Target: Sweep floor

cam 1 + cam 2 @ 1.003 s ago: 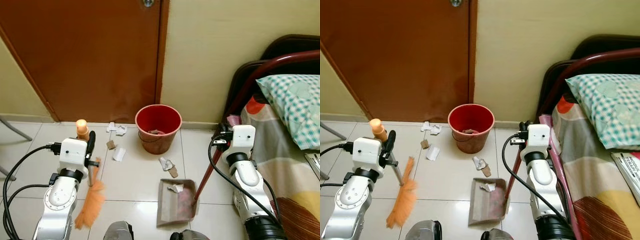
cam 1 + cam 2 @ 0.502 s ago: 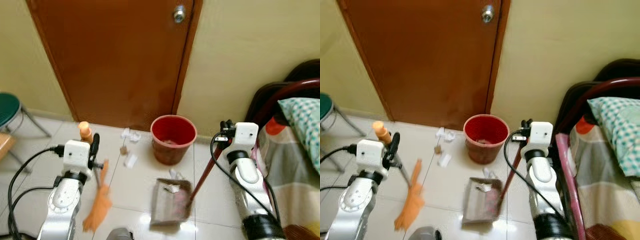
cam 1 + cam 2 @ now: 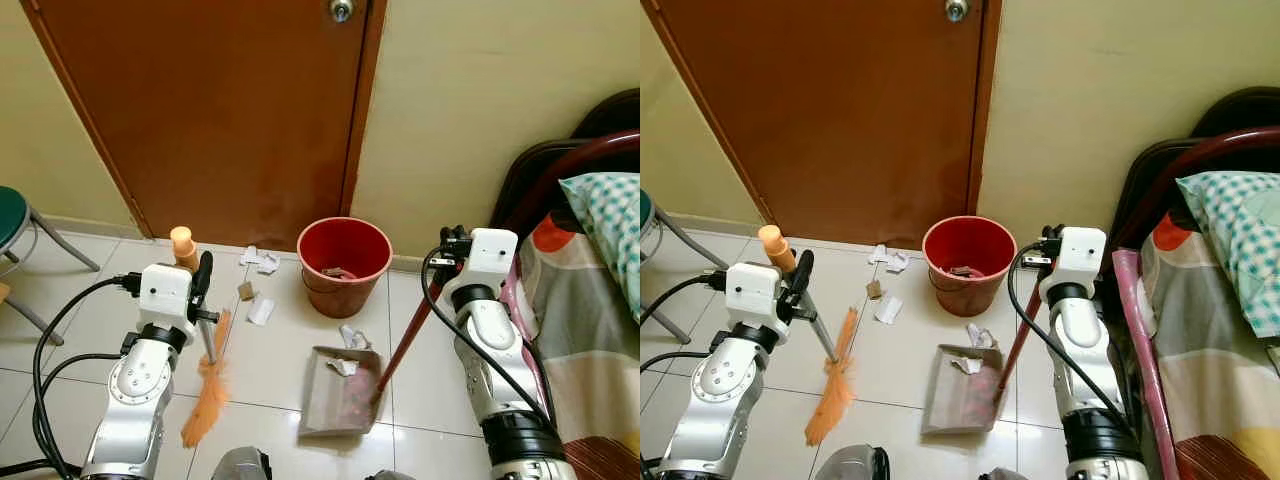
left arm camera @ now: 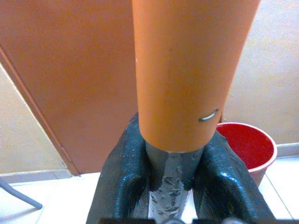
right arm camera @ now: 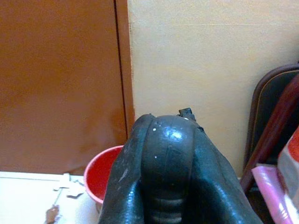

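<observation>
Sweeping looks to be midway: the left tool (image 3: 203, 290) is clamping its fingers (image 4: 122, 186) around the broom (image 3: 208, 395), whose bristles are resting on the floor (image 3: 270, 370), while the right tool (image 3: 452, 245) is closing round the dustpan (image 3: 338, 392) handle, the pan already holding some scraps. Paper bits (image 3: 261, 308) are lying between broom and bucket (image 3: 344, 263), near the door (image 3: 220, 110), so the next move is likely calling for dragging them toward the pan. The right tool's grip is hard to make out behind the wrist housing, and the bed (image 3: 590, 270) is being cut off.

Red bucket (image 5: 105, 175) behind end effector (image 5: 170, 182)
</observation>
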You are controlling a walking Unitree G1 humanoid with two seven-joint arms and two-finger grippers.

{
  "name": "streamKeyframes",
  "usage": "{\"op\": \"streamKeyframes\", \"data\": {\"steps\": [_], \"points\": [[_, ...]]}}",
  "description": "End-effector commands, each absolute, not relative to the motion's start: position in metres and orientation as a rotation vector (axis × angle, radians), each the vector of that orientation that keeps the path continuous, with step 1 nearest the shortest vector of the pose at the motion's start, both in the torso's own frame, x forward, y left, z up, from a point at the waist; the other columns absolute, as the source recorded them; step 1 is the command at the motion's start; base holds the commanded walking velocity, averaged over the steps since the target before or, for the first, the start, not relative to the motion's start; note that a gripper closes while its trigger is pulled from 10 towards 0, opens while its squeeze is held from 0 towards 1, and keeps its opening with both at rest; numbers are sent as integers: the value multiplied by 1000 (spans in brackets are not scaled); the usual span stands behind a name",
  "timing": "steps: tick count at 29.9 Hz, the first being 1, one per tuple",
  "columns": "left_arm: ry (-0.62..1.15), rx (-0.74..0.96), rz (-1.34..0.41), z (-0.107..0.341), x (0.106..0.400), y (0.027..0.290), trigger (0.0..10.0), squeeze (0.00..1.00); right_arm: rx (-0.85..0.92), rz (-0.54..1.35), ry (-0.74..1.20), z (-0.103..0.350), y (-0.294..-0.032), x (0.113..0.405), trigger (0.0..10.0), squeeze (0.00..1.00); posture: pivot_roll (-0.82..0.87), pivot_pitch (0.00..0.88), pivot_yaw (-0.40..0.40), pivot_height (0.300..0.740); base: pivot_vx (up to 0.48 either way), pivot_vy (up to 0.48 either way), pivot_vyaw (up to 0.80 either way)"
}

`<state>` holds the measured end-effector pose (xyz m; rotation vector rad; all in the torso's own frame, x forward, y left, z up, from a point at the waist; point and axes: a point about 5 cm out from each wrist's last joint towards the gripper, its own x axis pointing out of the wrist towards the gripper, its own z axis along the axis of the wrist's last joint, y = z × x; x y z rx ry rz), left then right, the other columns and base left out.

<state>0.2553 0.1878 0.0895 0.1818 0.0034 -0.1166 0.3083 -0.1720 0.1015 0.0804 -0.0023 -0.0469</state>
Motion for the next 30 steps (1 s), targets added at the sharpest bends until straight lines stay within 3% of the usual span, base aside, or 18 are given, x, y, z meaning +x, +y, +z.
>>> {"op": "streamKeyframes", "data": {"steps": [1, 10, 19, 30], "points": [[12, 176, -132, 89, 256, 186, 10000, 0, 139, -39, -96, 129, -170, 317, 10000, 0, 27, 33, -8, 740, 0, 0, 0], [40, 171, -130, 82, 252, 185, 10000, 0, 236, 92, -131, 153, -135, 330, 10000, 0, 24, 45, -15, 740, 0, 0, 0], [40, 160, -131, 81, 253, 181, 10000, 0, 265, 241, -259, 205, -101, 351, 10000, 0, 34, 49, -25, 740, 0, 0, 0], [40, 168, -129, 81, 254, 184, 10000, 0, 200, 223, -526, 288, -109, 365, 10000, 0, 33, 53, -31, 740, 0, 0, 0]]}}
